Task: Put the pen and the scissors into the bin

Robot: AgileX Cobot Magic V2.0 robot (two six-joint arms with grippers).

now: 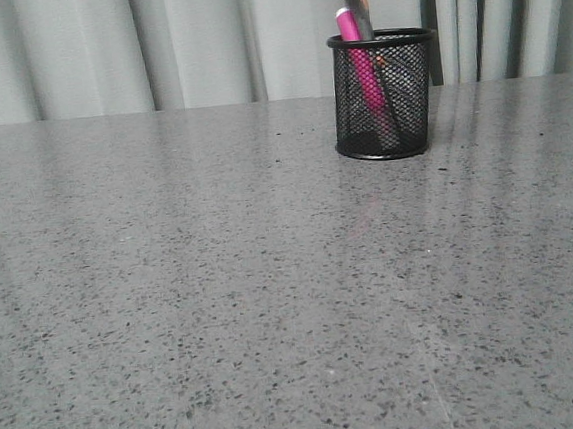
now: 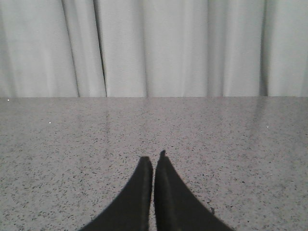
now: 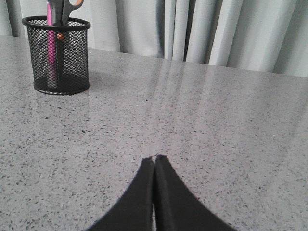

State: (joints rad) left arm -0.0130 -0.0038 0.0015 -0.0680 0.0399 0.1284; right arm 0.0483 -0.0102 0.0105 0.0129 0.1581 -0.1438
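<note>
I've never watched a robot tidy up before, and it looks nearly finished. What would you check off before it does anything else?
1. Pen standing in the bin: ok.
2. Scissors in the bin, handles up: ok.
3. Bin upright on the table: ok.
4. Left gripper shut, holding nothing: ok.
5. Right gripper shut, holding nothing, well apart from the bin: ok.
6. Scissors settled rather than about to tip the bin: cannot tell.

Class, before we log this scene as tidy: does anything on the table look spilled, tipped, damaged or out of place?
Nothing stands out. The bin stands upright near the curtain, with the pen and scissors standing inside it, handles up. Both grippers, left and right, are shut and hold nothing.
</note>
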